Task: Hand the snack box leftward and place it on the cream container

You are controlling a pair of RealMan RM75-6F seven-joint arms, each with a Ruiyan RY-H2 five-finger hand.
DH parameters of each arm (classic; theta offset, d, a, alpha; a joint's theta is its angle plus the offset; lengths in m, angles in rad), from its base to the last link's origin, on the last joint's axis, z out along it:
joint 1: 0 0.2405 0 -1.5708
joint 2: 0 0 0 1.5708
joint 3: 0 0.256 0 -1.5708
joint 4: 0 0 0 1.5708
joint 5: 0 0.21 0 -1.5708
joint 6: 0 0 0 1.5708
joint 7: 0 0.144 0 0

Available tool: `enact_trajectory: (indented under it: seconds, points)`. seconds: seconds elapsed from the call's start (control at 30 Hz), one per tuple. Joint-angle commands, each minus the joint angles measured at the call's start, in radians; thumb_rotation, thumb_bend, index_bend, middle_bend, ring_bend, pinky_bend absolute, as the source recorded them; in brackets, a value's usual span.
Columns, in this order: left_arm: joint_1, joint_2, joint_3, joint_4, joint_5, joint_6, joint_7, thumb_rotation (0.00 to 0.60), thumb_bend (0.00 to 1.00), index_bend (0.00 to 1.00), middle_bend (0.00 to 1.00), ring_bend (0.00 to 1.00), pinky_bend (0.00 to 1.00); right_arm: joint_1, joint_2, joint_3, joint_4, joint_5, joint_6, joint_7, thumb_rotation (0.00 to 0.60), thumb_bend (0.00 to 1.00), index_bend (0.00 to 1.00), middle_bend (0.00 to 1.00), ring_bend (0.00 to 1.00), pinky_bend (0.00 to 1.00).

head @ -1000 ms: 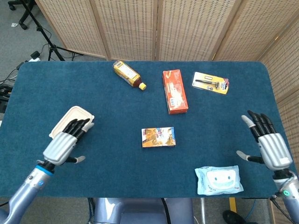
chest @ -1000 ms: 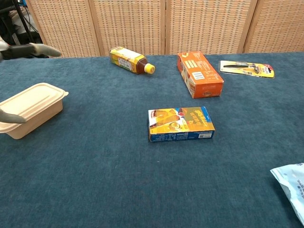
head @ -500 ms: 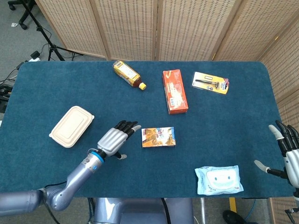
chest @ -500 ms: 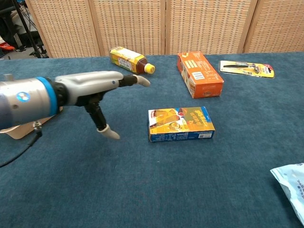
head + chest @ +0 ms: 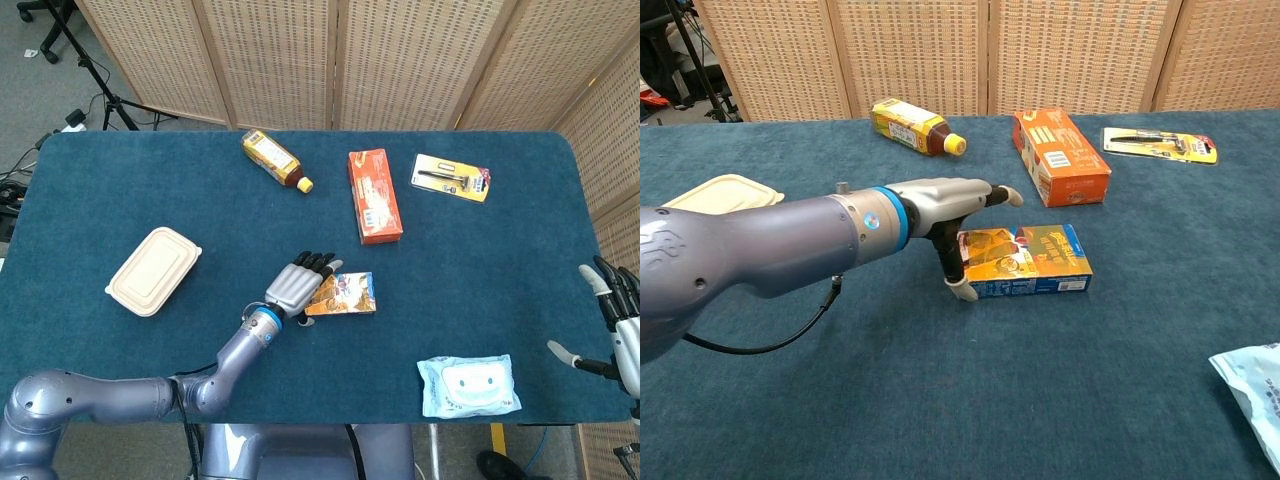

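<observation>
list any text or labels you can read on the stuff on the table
None can be read.
Snack box: printing, too blurred.
Orange box: white label, too small.
Bottle: yellow label, unreadable.
Blister card: nothing legible.
Wipes pack: a face graphic, no readable words.

left hand (image 5: 297, 283) outstretched, right hand (image 5: 622, 335) seemingly spread

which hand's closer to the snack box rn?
Left. The left hand is at the snack box's left end, fingers over it; the right hand is far off at the table's right edge.
</observation>
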Motion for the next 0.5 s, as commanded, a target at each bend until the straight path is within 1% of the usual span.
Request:
enact_trajectory:
  seconds: [0.03,0.07,0.1,0.13,0.2,0.27,0.3,0.37,0.5]
  points:
    - [-0.045,-0.063,-0.023,0.084,-0.022,-0.032,-0.045,0.600,0.01,0.00,0.00,0.00,0.03,-0.002,0.001,0.006,0.005,0.006,-0.010,0.006,0.600,0.00,0.00,0.00,0.00,0.00]
    - [-0.048,-0.074,-0.027,0.096,-0.011,-0.029,-0.060,0.600,0.03,0.02,0.03,0.01,0.08,-0.002,0.000,0.009,0.007,0.008,-0.013,0.009,0.600,0.00,0.00,0.00,0.00,0.00]
    - [-0.050,-0.083,-0.027,0.107,0.007,-0.021,-0.072,0.600,0.07,0.07,0.10,0.06,0.17,-0.002,0.000,0.011,0.009,0.010,-0.016,0.012,0.600,0.00,0.00,0.00,0.00,0.00]
    - [-0.051,-0.089,-0.026,0.114,0.022,-0.011,-0.079,0.600,0.10,0.12,0.17,0.11,0.23,-0.002,0.000,0.013,0.010,0.012,-0.018,0.013,0.600,0.00,0.00,0.00,0.00,0.00]
    - [-0.048,-0.114,-0.020,0.142,0.088,0.040,-0.105,0.600,0.16,0.33,0.40,0.31,0.40,-0.004,0.000,0.017,0.013,0.014,-0.023,0.018,0.600,0.00,0.00,0.00,0.00,0.00]
    - [-0.040,-0.130,-0.011,0.162,0.143,0.078,-0.134,0.600,0.20,0.47,0.51,0.41,0.48,-0.006,0.000,0.021,0.013,0.012,-0.024,0.021,0.600,0.00,0.00,0.00,0.00,0.00]
    - [-0.036,-0.129,-0.008,0.164,0.157,0.088,-0.142,0.600,0.22,0.52,0.54,0.44,0.50,-0.007,0.000,0.022,0.013,0.011,-0.024,0.021,0.600,0.00,0.00,0.00,0.00,0.00]
    - [-0.027,-0.116,-0.001,0.149,0.171,0.095,-0.148,0.600,0.24,0.56,0.57,0.46,0.52,-0.010,0.002,0.023,0.010,0.008,-0.026,0.022,0.600,0.00,0.00,0.00,0.00,0.00]
    - [-0.004,-0.057,0.012,0.082,0.182,0.114,-0.137,0.600,0.27,0.56,0.57,0.47,0.52,-0.015,0.004,0.025,0.005,0.002,-0.027,0.019,0.600,0.00,0.00,0.00,0.00,0.00]
